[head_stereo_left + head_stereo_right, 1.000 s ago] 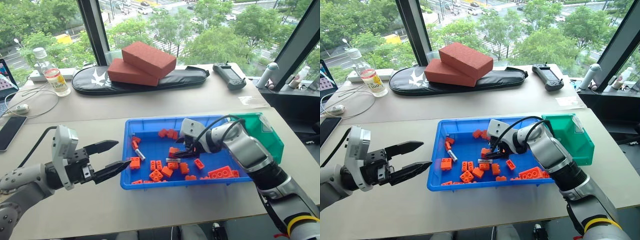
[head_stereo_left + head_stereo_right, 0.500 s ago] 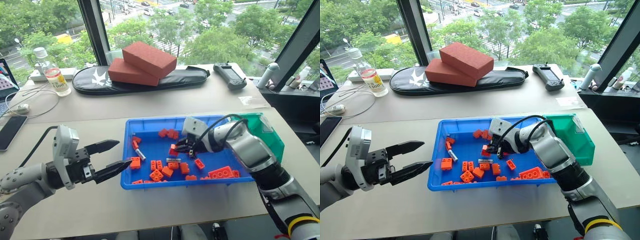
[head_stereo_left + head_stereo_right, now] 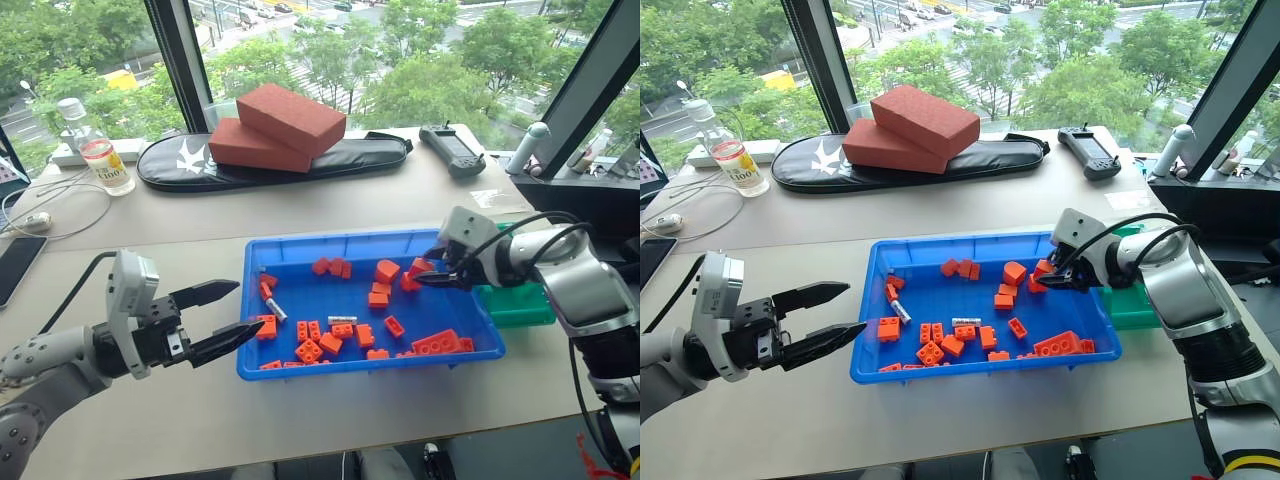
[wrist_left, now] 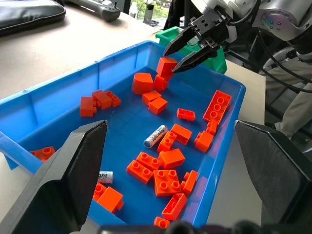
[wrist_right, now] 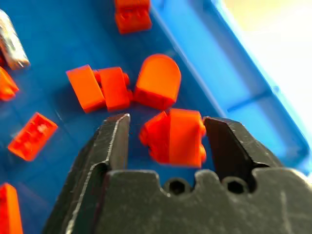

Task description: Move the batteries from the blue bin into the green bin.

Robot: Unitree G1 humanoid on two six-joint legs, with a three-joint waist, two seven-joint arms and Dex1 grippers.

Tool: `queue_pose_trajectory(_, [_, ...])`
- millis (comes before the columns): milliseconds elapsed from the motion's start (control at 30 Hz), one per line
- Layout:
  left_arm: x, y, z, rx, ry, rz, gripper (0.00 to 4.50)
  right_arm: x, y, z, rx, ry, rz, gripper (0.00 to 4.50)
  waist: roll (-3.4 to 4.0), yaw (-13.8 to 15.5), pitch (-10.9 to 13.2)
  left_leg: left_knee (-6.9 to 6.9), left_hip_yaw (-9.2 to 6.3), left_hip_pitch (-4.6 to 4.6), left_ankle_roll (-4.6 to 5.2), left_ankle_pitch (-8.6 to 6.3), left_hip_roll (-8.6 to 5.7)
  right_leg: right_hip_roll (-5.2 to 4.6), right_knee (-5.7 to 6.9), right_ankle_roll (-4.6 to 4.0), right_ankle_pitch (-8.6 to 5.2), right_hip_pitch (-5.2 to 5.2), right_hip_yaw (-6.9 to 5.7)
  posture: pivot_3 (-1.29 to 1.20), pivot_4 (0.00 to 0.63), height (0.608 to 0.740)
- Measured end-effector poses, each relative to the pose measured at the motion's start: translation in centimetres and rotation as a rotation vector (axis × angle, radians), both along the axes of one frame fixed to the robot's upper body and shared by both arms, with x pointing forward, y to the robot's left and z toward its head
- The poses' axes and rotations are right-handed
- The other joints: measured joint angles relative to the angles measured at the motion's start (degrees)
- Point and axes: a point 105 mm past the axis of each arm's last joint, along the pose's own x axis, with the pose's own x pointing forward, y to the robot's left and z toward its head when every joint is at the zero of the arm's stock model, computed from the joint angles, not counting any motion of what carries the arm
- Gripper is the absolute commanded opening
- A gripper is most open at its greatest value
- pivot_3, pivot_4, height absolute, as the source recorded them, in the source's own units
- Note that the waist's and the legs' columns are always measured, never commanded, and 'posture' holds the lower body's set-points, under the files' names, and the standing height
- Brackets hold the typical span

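Right end effector hangs over the blue bin's far right corner beside the green bin, fingers spread, holding nothing. Left end effector open, idle. Two batteries remain among bricks; next we go back for one.

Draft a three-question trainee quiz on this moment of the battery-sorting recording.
1. How many batteries show in the blue bin? A none, B two, C five.
2. True or false: the right gripper is shut on a battery.
3. Which container stands at the blue bin's right end?
Key: 1 B. 2 False: its jaws stand open above orange bricks. 3 The green bin.
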Motion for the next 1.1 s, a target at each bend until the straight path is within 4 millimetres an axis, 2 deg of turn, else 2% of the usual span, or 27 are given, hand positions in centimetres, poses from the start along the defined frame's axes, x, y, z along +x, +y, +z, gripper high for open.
queue_pose_trajectory(67, [0.0, 0.0, 0.0, 0.000, 0.001, 0.000, 4.50, -1.0, 2.8, 0.8, 0.036, -0.013, 0.113, 3.78, 0.00, 0.0, 0.0, 0.02, 0.00, -0.04, 0.00, 0.00, 0.00, -0.01, -0.03, 0.00, 0.00, 0.00, -0.01, 0.00, 0.150, 0.740])
queue_pose_trajectory(167, [0.1, 0.0, 0.0, -0.001, 0.000, 0.000, 4.50, -1.8, 5.2, 1.0, 0.044, -0.013, 0.196, 3.78, -0.01, 0.2, 0.0, 0.02, -0.02, -0.06, 0.00, 0.00, 0.00, -0.02, -0.08, 0.00, 0.00, 0.03, -0.05, 0.00, 0.150, 0.740])
queue_pose_trajectory(300, [0.1, 0.0, 0.0, -0.002, 0.001, 0.001, 4.50, -2.4, 7.3, -2.0, -0.010, 0.074, 0.251, 3.78, -0.02, 0.6, 0.0, 0.02, -0.02, -0.08, -0.01, 0.00, 0.00, -0.02, -0.08, 0.00, 0.01, -0.01, -0.05, 0.00, 0.150, 0.740])
queue_pose_trajectory(433, [0.0, 0.0, 0.0, -0.003, 0.002, 0.002, 4.50, -1.5, 6.9, -3.9, -0.068, 0.106, 0.212, 3.78, -0.02, 1.0, 0.0, 0.02, -0.02, -0.07, -0.01, 0.00, 0.00, -0.02, -0.08, -0.01, 0.01, -0.01, -0.06, 0.00, 0.150, 0.740])
queue_pose_trajectory(667, [0.1, 0.0, 0.0, -0.005, 0.004, 0.007, 4.50, -1.3, 6.7, -4.9, -0.116, 0.113, 0.213, 3.78, -0.02, 1.2, 0.0, 0.00, -0.02, -0.05, 0.00, 0.00, 0.00, -0.02, -0.07, -0.01, 0.01, -0.02, -0.06, 0.00, 0.150, 0.740])
queue_pose_trajectory(1000, [0.0, 0.1, 0.0, -0.003, 0.005, 0.012, 4.50, -1.0, 6.6, -5.3, -0.170, 0.077, 0.225, 3.78, -0.02, 1.3, 0.0, 0.01, -0.02, -0.03, 0.00, 0.00, 0.00, -0.02, -0.07, -0.01, 0.01, 0.02, -0.06, 0.00, 0.150, 0.740])
queue_pose_trajectory(1100, [0.0, 0.1, 0.0, -0.003, 0.005, 0.013, 4.50, -1.0, 6.4, -6.1, -0.196, 0.094, 0.218, 3.04, -0.02, 1.3, 0.0, 0.01, -0.02, -0.04, -0.01, 0.00, 0.00, -0.02, -0.07, -0.01, 0.01, 0.01, -0.06, 0.00, 0.150, 0.740])
